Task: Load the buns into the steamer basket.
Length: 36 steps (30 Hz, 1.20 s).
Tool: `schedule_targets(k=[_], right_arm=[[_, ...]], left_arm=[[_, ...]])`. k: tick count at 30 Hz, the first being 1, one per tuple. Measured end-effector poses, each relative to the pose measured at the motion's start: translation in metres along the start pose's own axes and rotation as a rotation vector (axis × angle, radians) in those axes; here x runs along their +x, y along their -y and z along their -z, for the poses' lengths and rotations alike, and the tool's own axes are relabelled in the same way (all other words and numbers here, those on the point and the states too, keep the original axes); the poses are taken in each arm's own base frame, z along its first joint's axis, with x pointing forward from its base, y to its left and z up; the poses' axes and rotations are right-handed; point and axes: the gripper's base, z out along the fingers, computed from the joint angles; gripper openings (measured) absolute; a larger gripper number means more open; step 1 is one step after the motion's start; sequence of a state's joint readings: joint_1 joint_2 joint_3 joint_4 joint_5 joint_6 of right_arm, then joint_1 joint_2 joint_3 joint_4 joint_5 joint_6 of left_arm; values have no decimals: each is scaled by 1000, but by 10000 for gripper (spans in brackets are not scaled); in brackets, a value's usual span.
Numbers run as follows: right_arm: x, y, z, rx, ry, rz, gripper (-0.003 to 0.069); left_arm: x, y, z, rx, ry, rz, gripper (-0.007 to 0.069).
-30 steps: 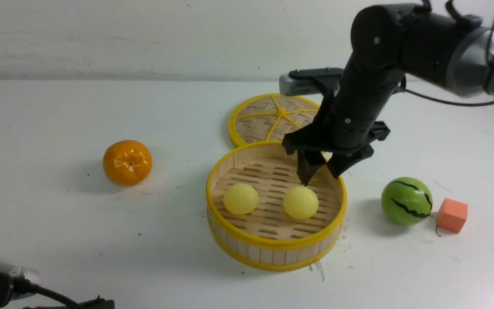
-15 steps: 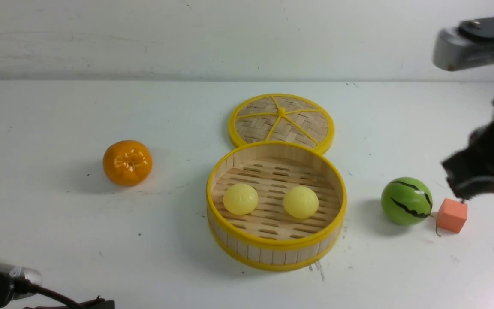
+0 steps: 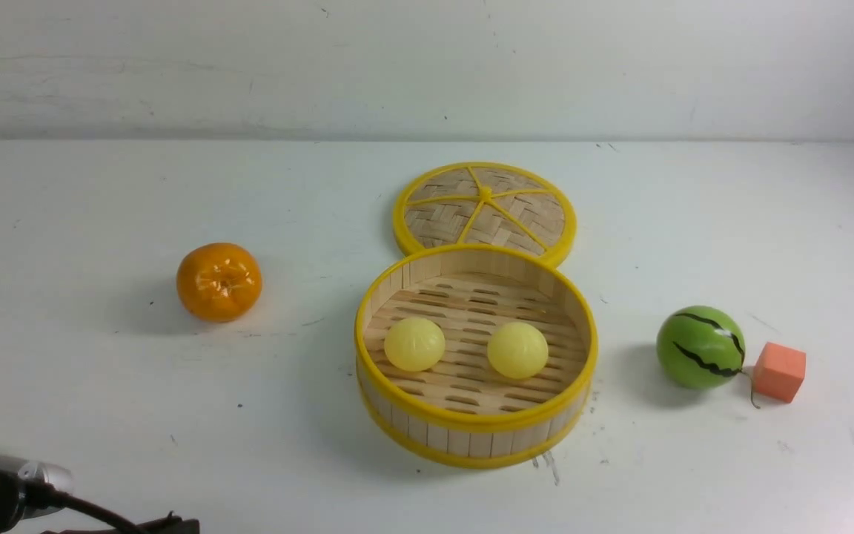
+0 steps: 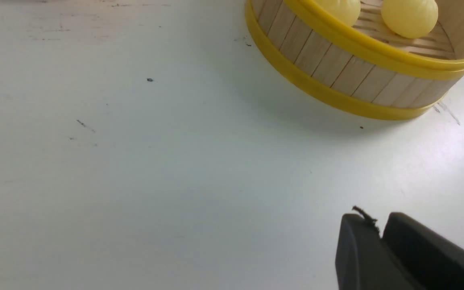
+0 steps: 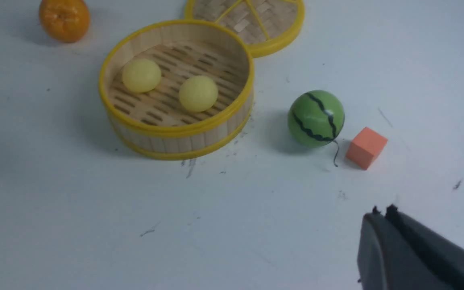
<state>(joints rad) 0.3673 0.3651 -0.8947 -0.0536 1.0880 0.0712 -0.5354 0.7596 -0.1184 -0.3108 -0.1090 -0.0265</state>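
Pulling my right arm back out of the front view, I left the steamer basket (image 3: 476, 434) uncovered, so both buns looked delivered and the task seemed done. From left to right: my left hand (image 4: 380, 233) hung low over bare desk (image 3: 101, 415), fingers pressed nearly together, holding nothing; the basket held the left bun (image 3: 414, 344) and right bun (image 3: 517, 350), apart; my right hand (image 5: 382, 215) was closed, empty.
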Motion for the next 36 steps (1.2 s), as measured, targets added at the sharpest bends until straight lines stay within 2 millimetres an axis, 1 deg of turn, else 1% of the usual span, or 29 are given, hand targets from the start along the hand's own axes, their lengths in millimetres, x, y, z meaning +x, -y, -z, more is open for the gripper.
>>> schedule_targets(k=[1,2,3,4,5,6,7,8,10,11,12,13,14,15,21,36], right_arm=[[9,1,-6,14,0,-5,-19],[26,2,-13,52,69,-24,-19],[38,3,-20,84,104,-38,-19],[58,4,-36,120,153,-52,-19],[67,5,-41,144,186,-61,-19],[81,7,-53,169,223,-71,-19],[89,7,-59,178,242,-75,-19],[106,10,-74,215,273,-87,-19],[131,14,-93,252,286,-99,-19],[135,14,-96,258,285,-102,-19],[152,16,-107,270,272,-122,-19],[154,16,-108,271,271,-125,-19],[164,17,-115,277,248,-140,-19],[170,17,-118,280,222,-149,-19],[174,17,-119,285,183,-157,-18],[174,17,-118,285,177,-160,-10]], left_arm=[[0,0,0,0,0,0,83],[0,0,0,0,0,0,85],[0,0,0,0,0,0,86],[0,0,0,0,0,0,88],[0,0,0,0,0,0,90],[0,0,0,0,0,0,91],[0,0,0,0,0,0,91],[0,0,0,0,0,0,92],[0,0,0,0,0,0,92],[0,0,0,0,0,0,92],[0,0,0,0,0,0,92],[0,0,0,0,0,0,92],[0,0,0,0,0,0,92],[0,0,0,0,0,0,92],[0,0,0,0,0,0,97],[0,0,0,0,0,0,113]])
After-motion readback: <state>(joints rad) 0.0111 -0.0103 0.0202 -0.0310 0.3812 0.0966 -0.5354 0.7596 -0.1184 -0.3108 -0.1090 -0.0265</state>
